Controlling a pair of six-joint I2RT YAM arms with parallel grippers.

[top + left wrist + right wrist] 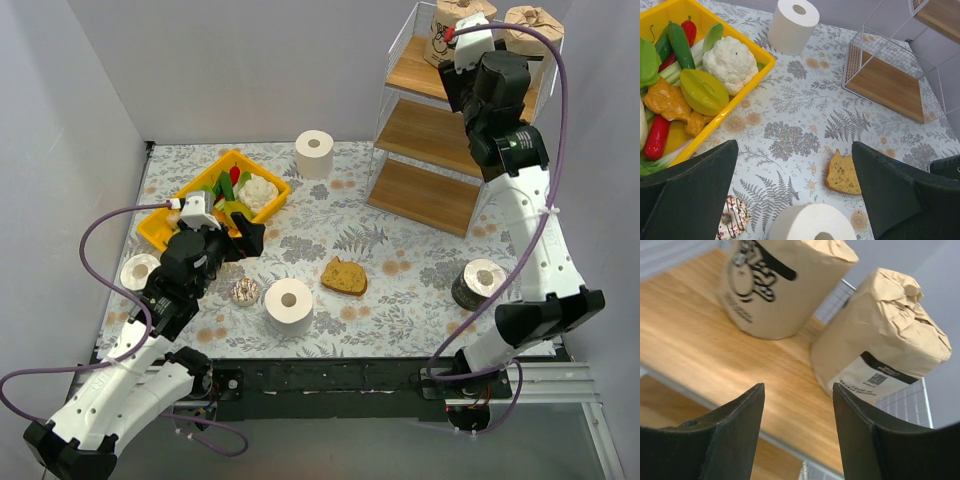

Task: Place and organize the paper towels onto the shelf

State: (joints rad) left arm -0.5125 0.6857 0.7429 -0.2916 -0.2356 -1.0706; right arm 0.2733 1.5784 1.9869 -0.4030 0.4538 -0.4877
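The wire shelf (430, 130) stands at the back right. Two tan-wrapped rolls (452, 22) (533, 28) stand upright on its top board, and show close in the right wrist view (775, 285) (880, 345). My right gripper (457, 48) (798, 387) is open and empty just in front of them, over the top board (715, 345). One white roll (314, 154) (792, 25) stands at the back, another (288, 305) (812, 225) near the front. My left gripper (245, 238) (795, 145) is open and empty above and behind the near white roll. A dark-wrapped roll (480, 283) stands at the right. Another roll (140, 271) sits at the left edge.
A yellow tray (160, 230) (765, 57) of toy vegetables with a cauliflower (731, 62) sits at the left. A bread slice (344, 277) (844, 175) lies mid-table and a small donut (245, 291) (732, 217) lies left of the near roll. The two lower shelf boards (885, 87) hold nothing.
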